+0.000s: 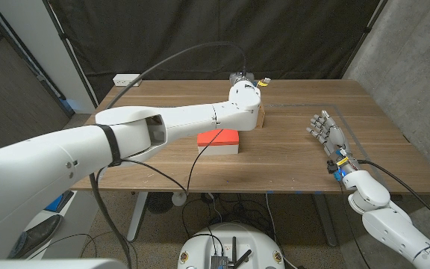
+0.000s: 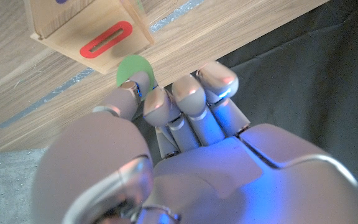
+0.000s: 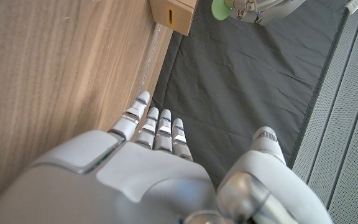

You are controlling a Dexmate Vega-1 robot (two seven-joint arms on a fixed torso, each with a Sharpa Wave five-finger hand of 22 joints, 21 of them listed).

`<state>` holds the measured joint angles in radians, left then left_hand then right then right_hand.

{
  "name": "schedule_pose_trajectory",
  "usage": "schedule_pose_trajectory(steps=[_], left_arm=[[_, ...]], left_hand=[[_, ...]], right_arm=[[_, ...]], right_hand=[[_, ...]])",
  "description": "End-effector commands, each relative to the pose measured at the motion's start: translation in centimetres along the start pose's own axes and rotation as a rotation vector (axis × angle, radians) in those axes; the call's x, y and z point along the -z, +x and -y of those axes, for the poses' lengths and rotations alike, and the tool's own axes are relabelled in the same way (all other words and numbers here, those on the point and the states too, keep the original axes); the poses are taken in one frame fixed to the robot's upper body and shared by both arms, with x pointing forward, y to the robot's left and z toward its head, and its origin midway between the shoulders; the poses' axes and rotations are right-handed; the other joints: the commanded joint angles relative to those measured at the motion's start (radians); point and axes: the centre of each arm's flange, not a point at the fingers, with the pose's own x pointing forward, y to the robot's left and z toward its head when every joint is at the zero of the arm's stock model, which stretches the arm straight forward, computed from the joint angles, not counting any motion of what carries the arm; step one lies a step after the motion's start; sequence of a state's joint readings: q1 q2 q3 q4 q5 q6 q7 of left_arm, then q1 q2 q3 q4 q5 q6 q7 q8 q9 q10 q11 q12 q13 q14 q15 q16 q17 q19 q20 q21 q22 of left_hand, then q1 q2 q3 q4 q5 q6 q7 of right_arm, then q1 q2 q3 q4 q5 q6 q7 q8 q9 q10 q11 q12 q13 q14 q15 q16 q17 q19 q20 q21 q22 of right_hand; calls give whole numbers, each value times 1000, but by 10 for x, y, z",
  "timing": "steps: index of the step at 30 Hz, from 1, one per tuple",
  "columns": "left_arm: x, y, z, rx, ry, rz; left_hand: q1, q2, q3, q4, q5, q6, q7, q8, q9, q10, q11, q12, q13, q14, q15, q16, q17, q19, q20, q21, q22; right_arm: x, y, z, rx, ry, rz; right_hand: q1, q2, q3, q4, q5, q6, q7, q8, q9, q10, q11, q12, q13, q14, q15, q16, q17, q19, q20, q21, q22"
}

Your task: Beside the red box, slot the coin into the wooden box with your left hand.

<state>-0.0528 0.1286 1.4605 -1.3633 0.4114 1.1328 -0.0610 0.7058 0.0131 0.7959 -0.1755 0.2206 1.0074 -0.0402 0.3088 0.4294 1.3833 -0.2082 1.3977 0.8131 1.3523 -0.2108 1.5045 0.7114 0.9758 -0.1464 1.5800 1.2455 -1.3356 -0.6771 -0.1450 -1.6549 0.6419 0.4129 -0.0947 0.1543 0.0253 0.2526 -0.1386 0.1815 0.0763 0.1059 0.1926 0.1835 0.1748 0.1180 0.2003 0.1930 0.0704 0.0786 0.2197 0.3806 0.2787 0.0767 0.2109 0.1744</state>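
Observation:
My left hand [image 1: 243, 84] hovers at the back of the table, just over the wooden box [image 1: 260, 116], which my forearm mostly hides. In the left wrist view my left hand [image 2: 166, 106] pinches a green coin [image 2: 134, 66] between fingertips, close to the wooden box [image 2: 61, 25] and its red-rimmed slot [image 2: 107, 38]. The red box [image 1: 219, 139] lies beside the wooden box, toward the front. The right wrist view catches the green coin [image 3: 220, 8] in my left hand [image 3: 253, 7] above the wooden box [image 3: 170, 12]. My right hand [image 1: 327, 130] waits at the right, fingers extended, holding nothing.
A white power strip [image 1: 126, 78] lies at the table's back left corner. Faint tape lines [image 1: 347, 119] mark the wood near my right hand. A dark curtain [image 1: 200, 30] hangs behind the table, and a black cable [image 1: 185, 56] arcs over my left arm.

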Motion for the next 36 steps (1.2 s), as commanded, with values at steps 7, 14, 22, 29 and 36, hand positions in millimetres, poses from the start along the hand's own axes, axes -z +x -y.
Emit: schedule_pose_trajectory(steps=[7,14,22,29,36], left_arm=[[-4,4,10,0,23,40],[-7,5,12,-9,49,57],[-12,6,19,-37,58,82],[-13,5,22,-41,59,88],[-11,4,26,-56,67,86]], left_hand=[[-1,-2,1,0,-3,47,39,6,4,-4,-2,-2,3,-3,-1,-4,0,-3,-62,1,1],[1,-2,-1,-1,-3,48,40,5,5,-2,-2,-2,4,-1,-1,-1,3,-3,-62,2,1],[-1,-5,-3,0,-4,49,38,3,5,0,-2,-1,6,-3,-1,-4,1,-4,-62,1,1],[1,-5,-4,-1,-4,50,37,3,5,-4,-2,-7,1,-2,-1,-3,-2,-2,-62,0,1],[3,-4,-3,-1,-3,50,37,1,4,-4,-2,-7,2,-3,-1,-3,-4,-3,-62,0,1]], right_arm=[[1,-2,1,8,1,-1],[3,-2,1,10,5,-6],[4,-1,1,7,2,-8],[4,-1,1,8,1,-5],[5,-2,1,14,8,-12]], right_hand=[[5,9,1,-5,-2,7,1,4,2,8,2,2,5,6,4,5,-1,9,0,-4,4],[6,9,2,-5,-2,7,0,4,2,8,2,2,5,5,5,5,-1,9,-1,-4,4],[6,9,2,-5,-2,7,1,4,2,8,2,2,5,6,5,5,-2,10,0,-4,4],[7,9,2,-5,-2,8,-1,4,2,7,1,2,5,7,5,5,-2,11,-1,-5,4],[7,9,2,-5,-2,6,0,3,2,9,0,2,5,7,6,5,-2,11,-1,-5,4]])
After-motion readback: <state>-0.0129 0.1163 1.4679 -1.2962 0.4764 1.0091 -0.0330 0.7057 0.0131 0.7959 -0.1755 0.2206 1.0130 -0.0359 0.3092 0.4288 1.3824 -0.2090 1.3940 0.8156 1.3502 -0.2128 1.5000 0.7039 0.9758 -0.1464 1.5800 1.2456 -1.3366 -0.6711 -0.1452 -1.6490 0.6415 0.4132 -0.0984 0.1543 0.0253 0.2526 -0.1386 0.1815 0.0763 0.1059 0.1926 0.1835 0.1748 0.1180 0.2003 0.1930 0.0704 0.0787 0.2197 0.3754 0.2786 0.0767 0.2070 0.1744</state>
